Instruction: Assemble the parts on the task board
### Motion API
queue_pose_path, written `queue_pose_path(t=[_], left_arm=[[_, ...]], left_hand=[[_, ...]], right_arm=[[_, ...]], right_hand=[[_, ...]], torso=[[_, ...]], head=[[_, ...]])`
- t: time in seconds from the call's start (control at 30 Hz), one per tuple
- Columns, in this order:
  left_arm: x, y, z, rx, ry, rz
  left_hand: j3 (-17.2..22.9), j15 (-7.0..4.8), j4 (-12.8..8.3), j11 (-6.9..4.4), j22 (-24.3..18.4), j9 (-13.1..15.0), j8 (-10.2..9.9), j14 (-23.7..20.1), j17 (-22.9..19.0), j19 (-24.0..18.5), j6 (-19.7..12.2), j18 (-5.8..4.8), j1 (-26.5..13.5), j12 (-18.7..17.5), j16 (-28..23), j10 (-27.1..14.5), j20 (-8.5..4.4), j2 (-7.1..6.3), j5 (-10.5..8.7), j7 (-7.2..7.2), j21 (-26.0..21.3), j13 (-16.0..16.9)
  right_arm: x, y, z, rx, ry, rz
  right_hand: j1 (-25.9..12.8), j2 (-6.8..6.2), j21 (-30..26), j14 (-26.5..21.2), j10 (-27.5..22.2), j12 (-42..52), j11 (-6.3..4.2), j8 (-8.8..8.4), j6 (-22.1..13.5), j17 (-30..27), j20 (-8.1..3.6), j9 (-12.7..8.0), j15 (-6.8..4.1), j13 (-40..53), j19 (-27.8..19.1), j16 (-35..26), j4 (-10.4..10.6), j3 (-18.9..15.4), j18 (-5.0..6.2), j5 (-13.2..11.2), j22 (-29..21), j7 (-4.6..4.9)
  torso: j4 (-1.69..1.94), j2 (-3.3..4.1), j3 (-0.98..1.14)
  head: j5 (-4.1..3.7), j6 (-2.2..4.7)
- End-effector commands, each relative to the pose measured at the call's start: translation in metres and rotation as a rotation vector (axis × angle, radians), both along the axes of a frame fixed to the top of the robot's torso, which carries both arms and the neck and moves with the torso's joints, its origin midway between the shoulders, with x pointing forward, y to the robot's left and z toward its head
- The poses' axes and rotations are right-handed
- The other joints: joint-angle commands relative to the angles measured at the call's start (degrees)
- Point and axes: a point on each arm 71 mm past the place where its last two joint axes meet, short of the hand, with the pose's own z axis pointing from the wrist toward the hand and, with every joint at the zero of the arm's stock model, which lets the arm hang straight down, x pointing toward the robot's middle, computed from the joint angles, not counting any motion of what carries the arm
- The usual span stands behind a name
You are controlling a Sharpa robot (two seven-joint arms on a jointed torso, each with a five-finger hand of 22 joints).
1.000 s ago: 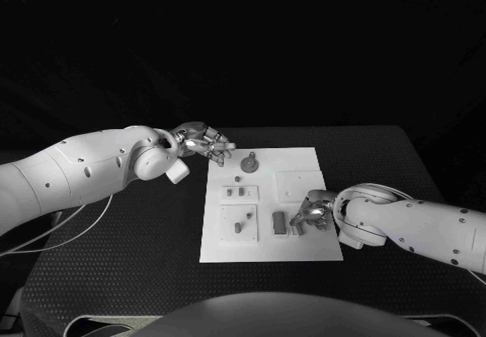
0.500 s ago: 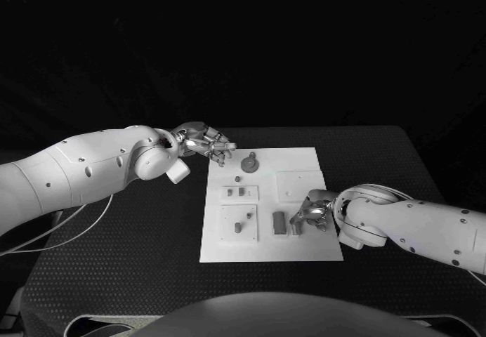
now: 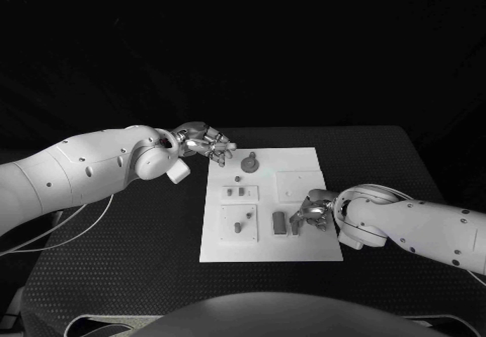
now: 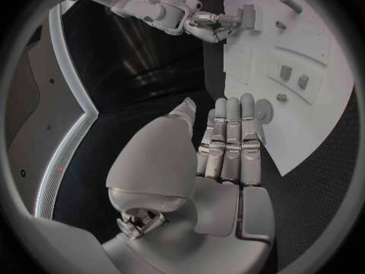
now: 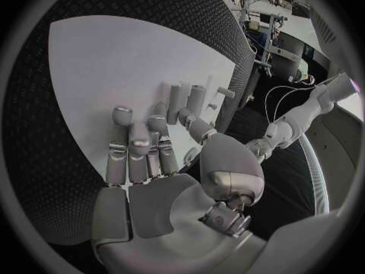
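The task board is seen at frame centre on the counter. The left robot hand, upper left of the board, is released; the right robot hand, lower right, is over parts, grasp unclear.

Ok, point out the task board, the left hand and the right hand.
task board (image 3: 304, 158), head view, bare far right corner of the plate.
left hand (image 3: 206, 144), head view, middle of the hand.
right hand (image 3: 311, 213), head view, middle of the hand.
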Motion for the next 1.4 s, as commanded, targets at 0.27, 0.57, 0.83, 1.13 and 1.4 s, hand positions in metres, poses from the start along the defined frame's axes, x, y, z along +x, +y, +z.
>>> queue_pose_path(t=[0.27, 0.57, 0.83, 1.13, 1.4], left_arm=[[-0.001, -0.002, 0.001, -0.007, 0.001, -0.017], [-0.001, -0.002, 0.001, -0.006, 0.002, -0.017], [-0.001, -0.002, 0.001, -0.005, 0.002, -0.015], [-0.001, -0.002, 0.001, -0.005, 0.001, -0.014], [-0.001, -0.001, 0.001, -0.004, 0.002, -0.016]], left_hand=[[0.38, -0.05, 0.04, -0.03, 0.07, 0.08, 0.37, -0.49, -0.05, -0.29, -0.44, 1.15, -0.63, 0.21, 0.02, -0.2, 0.11, 0.02, -0.02, -0.12, 0.18, -0.06], [0.38, -0.05, 0.04, -0.03, 0.08, 0.08, 0.37, -0.5, -0.06, -0.3, -0.44, 1.15, -0.63, 0.21, 0.02, -0.2, 0.11, 0.02, -0.02, -0.12, 0.18, -0.07], [0.38, -0.04, 0.03, -0.03, 0.08, 0.08, 0.38, -0.51, -0.06, -0.3, -0.44, 1.15, -0.64, 0.21, 0.02, -0.2, 0.12, 0.02, -0.02, -0.11, 0.18, -0.07], [0.39, -0.04, 0.03, -0.03, 0.08, 0.08, 0.38, -0.51, -0.06, -0.31, -0.44, 1.16, -0.64, 0.21, 0.02, -0.21, 0.12, 0.02, -0.02, -0.12, 0.18, -0.07], [0.4, -0.04, 0.02, -0.04, 0.08, 0.08, 0.38, -0.51, -0.06, -0.31, -0.44, 1.16, -0.62, 0.21, 0.03, -0.21, 0.11, 0.03, -0.02, -0.12, 0.18, -0.07]], right_arm=[[-0.002, 0.007, 0.001, 0.034, 0.007, 0.027], [-0.002, 0.006, 0.001, 0.032, 0.009, 0.027], [0.0, 0.001, 0.0, 0.025, -0.001, 0.014], [-0.002, 0.001, 0.0, 0.03, 0.013, 0.043], [-0.001, -0.003, 0.0, 0.032, 0.014, 0.046]], right_hand=[[-0.65, -0.94, -0.38, 0.4, 0.25, -0.1, -0.02, 0.14, -0.37, 0.1, -0.12, -0.16, -0.72, -0.09, 0.31, -0.38, -0.29, 0.36, 0.7, 0.12, 1.03, 0.35], [-1.29, -2.6, -0.56, 0.28, 0.08, -0.17, 0.15, -0.11, -0.84, 0.14, -0.1, -0.38, -0.57, -0.07, 0.34, -0.51, 0.17, 0.64, 0.7, 0.12, 1.01, 0.53], [-1.95, -4.5, -0.74, 0.25, -0.02, -0.17, 0.26, -0.24, -1.12, 0.2, -0.12, -0.56, -0.48, -0.03, 0.49, -0.61, 1.73, 1.2, 0.7, 0.13, 1.0, 0.64], [-0.8, -6.56, -0.83, 0.22, -0.15, -0.13, 0.3, -0.2, -1.29, 0.27, -0.23, -0.61, -0.44, 0.05, 0.53, -0.69, 2.21, 2.02, 0.7, 0.09, 1.09, 0.69], [3.01, -5.89, -0.75, 0.25, -0.16, -0.02, 0.36, -0.02, -1.36, 0.33, -0.15, -0.54, -0.36, 0.13, 0.55, -0.73, 0.33, 2.4, 0.7, 0.05, 1.16, 0.74]], torso=[[0.0, 0.0, -0.03], [-0.03, -0.01, 0.0], [-0.05, -0.01, 0.01], [-0.02, 0.01, 0.03], [-0.03, 0.0, 0.02]], head=[[0.02, 0.0], [0.06, 0.0], [0.09, 0.0], [0.11, 0.0], [0.14, 0.0]])
